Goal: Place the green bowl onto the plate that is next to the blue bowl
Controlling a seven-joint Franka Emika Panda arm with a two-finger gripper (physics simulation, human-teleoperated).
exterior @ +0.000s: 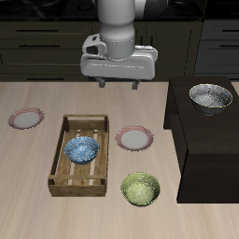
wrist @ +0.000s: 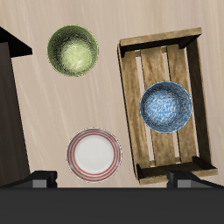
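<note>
Tool (exterior: 137, 85) hangs high above the desk (exterior: 28, 215) in the exterior view, toward the back, with nothing between its two short fingers; they stand apart, spread and empty. It appears parked there to give a clear look down before any descent. The green bowl (exterior: 140, 189) sits on the bare desk near the front edge, just beside the wooden crate (exterior: 58, 161). The blue bowl (exterior: 81, 149) rests inside that crate, on its slats. A plate (exterior: 134, 139) with a reddish rim lies just outside the crate, near the blue bowl, so I judge it the target. Another plate (exterior: 26, 119) lies well apart on the crate's far side. A silvery-grey bowl (exterior: 210, 98) stands on a dark raised block (exterior: 201, 149), which borders both the target plate and the green bowl and could crowd an approach.

Seen from the wrist, the green bowl (wrist: 73, 50) lies open and unobstructed, the plate (wrist: 94, 154) is bare and ready to receive it, and the blue bowl (wrist: 166, 107) sits between the crate's (wrist: 131, 79) rails. Fingertips (wrist: 41, 180) show as dark stubs set wide apart. The crate wall beside the plate is the nearest obstacle when lowering.
</note>
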